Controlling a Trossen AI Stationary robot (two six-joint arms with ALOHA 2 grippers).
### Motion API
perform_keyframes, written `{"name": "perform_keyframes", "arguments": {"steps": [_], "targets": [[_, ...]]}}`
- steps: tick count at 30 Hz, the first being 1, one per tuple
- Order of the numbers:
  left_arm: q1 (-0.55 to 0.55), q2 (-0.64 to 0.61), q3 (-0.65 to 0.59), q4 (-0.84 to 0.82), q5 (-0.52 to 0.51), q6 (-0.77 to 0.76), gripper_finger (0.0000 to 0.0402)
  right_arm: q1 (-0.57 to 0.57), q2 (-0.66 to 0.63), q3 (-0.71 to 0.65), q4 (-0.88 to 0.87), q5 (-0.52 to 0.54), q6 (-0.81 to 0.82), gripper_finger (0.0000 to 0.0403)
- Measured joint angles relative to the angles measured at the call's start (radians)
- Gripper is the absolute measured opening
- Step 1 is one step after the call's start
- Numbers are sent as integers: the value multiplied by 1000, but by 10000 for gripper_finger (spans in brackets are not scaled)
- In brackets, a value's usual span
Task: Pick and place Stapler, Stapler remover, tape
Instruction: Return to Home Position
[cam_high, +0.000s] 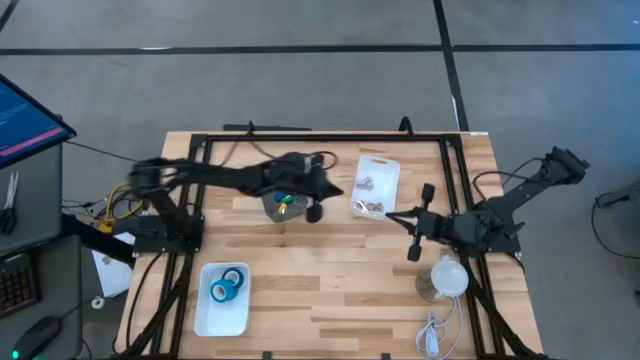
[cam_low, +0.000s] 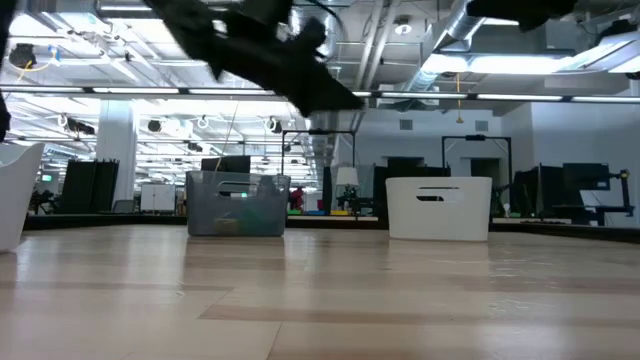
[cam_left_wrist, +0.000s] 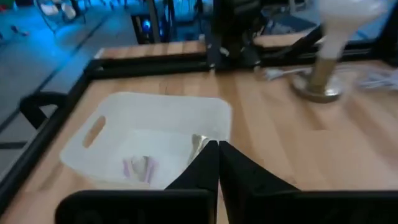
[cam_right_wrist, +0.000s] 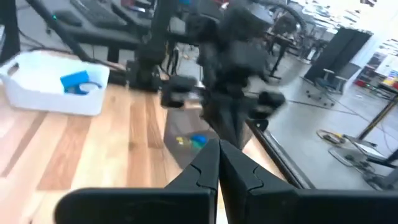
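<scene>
L gripper (cam_left_wrist: 217, 149) hangs over the table betw. the dark bin (cam_high: 268, 210) and the mid-table white bin (cam_high: 380, 163), fingers pinched together on nothing. R gripper (cam_right_wrist: 218, 148) is likewise closed & empty, high over the table on its own side, near a small lamp (cam_high: 445, 278). 2 blue tape rolls (cam_high: 228, 286) sit in the other white bin (cam_high: 205, 320), on the L arm's side. Pink stapler removers (cam_left_wrist: 138, 167) lie in the mid-table bin. A green stapler (cam_high: 284, 202) shows in the dark bin.
</scene>
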Motion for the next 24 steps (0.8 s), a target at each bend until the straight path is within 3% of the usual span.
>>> {"name": "perform_keyframes", "arguments": {"steps": [4, 10, 16, 20, 24], "targets": [[-21, -244, -182, -2, -15, 0, 2, -56, -47, 0, 11, -27, -24, 0], [-136, -708, -466, -2, -249, -22, 2, -44, -124, 0, -42, -14, -26, 0], [-276, -1128, -632, -153, -433, -75, 2, 19, -180, 0, -83, 150, -28, 0], [-342, -1283, -638, -321, -574, -88, 2, 76, -222, 0, -135, 212, -8, 0], [-385, -1343, -638, -330, -580, -77, 2, 124, -261, 0, -244, 300, 47, 0]]}}
